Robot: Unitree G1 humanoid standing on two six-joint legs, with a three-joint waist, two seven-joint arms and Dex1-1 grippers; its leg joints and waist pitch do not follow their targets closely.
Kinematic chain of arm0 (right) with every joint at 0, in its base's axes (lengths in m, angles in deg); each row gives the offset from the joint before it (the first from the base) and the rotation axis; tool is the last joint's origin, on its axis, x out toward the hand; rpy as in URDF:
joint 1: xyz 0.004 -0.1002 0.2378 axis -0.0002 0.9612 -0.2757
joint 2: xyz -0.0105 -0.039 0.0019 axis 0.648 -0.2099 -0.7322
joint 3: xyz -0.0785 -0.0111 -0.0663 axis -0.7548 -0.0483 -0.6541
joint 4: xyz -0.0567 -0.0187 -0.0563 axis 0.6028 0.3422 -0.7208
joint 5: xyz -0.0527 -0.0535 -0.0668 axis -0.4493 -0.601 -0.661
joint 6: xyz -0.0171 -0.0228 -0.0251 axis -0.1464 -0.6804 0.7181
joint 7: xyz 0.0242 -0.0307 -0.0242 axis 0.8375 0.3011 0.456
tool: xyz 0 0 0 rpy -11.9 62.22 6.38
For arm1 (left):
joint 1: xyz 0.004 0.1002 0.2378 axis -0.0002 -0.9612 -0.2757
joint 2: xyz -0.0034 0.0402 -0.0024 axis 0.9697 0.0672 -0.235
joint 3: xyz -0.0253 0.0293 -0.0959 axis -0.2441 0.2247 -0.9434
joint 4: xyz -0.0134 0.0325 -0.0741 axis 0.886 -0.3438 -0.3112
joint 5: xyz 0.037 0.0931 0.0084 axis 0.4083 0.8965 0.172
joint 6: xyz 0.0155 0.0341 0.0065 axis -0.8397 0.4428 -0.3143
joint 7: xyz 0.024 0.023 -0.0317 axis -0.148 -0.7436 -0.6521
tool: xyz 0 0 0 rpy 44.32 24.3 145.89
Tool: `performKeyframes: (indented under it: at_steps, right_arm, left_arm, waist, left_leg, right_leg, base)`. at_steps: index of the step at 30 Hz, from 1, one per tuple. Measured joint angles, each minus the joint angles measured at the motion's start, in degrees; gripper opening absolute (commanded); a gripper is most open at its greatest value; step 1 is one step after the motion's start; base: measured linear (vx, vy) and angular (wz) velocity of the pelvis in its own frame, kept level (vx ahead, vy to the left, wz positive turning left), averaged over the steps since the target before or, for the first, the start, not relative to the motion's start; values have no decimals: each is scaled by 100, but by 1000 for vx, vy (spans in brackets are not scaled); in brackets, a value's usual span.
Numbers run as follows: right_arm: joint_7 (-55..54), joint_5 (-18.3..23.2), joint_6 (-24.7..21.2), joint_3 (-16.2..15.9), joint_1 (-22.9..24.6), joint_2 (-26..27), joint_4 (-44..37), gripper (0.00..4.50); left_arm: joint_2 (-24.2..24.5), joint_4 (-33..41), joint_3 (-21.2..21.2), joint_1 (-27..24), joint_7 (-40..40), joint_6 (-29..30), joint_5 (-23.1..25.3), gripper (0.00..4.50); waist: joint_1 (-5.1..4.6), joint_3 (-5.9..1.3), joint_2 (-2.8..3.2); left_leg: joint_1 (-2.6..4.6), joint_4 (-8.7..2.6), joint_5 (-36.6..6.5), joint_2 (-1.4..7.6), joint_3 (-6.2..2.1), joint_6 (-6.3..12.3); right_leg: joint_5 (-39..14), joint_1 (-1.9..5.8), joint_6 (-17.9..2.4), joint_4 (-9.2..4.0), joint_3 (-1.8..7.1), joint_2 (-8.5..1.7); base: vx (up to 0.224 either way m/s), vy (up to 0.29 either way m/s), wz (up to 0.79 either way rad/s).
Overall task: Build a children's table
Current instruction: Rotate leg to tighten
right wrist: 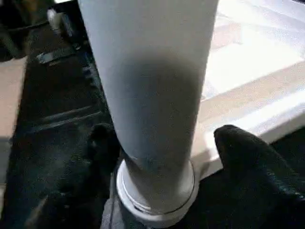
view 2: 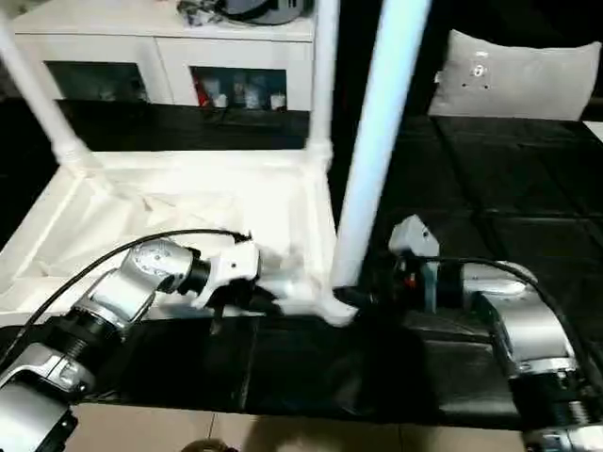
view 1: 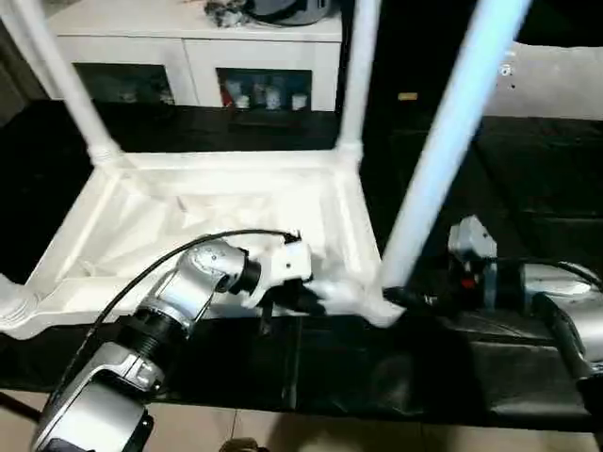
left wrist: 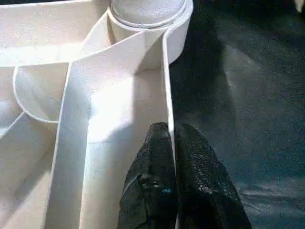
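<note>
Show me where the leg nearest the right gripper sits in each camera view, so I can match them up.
Left eye view: the near right leg slants up from lower centre-right to the top edge.
Right eye view: the same leg, just right of centre.
Left wrist view: its corner socket at the top edge.
Right wrist view: the leg stands between the right gripper's fingers.
Shared landmark: that socket.

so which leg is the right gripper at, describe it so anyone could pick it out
On the black-covered worktable lies the white table top, ribbed side up, with legs rising from its corner sockets. The leg in question stands in the near corner on the robot's right, with the right gripper open around its base. It is the nearest leg, tilted while the far ones stand thinner behind.
</note>
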Motion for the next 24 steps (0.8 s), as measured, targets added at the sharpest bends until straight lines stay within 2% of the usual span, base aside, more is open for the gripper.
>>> performKeyframes:
  at_steps: [2, 5, 6, 10, 11, 16, 21, 24]
  right_arm:
    - [184, 15, 48, -86, 0, -31, 53, 306]
    - [481, 44, 74, -191, -1, -86, 70, 296]
    - [535, 51, 78, -220, 0, -91, 70, 275]
    - [666, 67, 139, -367, 0, -78, 97, 260]
    - [669, 67, 143, -369, 0, -67, 131, 231]
    - [738, 92, 103, -369, 1, -54, 171, 197]
    - [716, 267, -70, -306, 75, -36, 147, 193]
    - [545, 392, -316, -129, 231, 73, -19, 193]
  left_arm:
    - [44, -51, 19, 1, 101, -170, 0, 0]
    - [110, -82, 66, 3, 330, -355, -17, 0]
    - [127, -82, 82, 3, 378, -390, -22, 0]
    - [145, -96, 112, 6, 458, -468, -36, 0]
    - [144, -109, 112, 7, 458, -497, -36, 0]
    - [134, -170, 110, 20, 471, -566, -52, 0]
    - [77, -166, 95, 20, 509, -433, -157, 0]
    - [49, -96, 15, 16, 516, -141, -176, 0]
  waist:
    - [12, 0, 0]
    - [33, 0, -1]
    - [41, 1, -2]
    - [56, 1, -3]
    - [56, 1, -3]
    - [59, 0, -2]
    - [69, 0, -2]
    - [70, -2, 2]
  left_leg:
    - [2, 0, 1, 0, 0, -2]
    - [4, 4, 1, 0, 0, -2]
    - [4, 5, 1, 0, 0, -2]
    - [4, 9, 1, 0, 0, -1]
    - [4, 9, 1, 0, 0, -1]
    - [4, 9, 1, 0, 0, -1]
    - [3, 9, 0, 0, 0, 0]
    - [5, 10, 0, 0, 0, -1]
  right_leg:
    - [0, 0, 0, 5, 0, 0]
    - [0, 1, 0, 6, 1, 0]
    - [0, 2, 0, 6, 1, 0]
    - [0, 4, 0, 6, 2, 0]
    - [0, 4, 0, 6, 2, 0]
    - [0, 4, 0, 7, 2, 0]
    - [-1, 4, 1, 7, 2, 0]
    - [-1, 3, 1, 10, 4, 0]
  base:
    - [0, 0, 0]
    - [0, 0, 0]
    - [0, 0, 0]
    - [0, 0, 0]
    - [0, 0, 0]
    - [0, 0, 0]
    - [0, 0, 0]
    - [0, 0, 0]
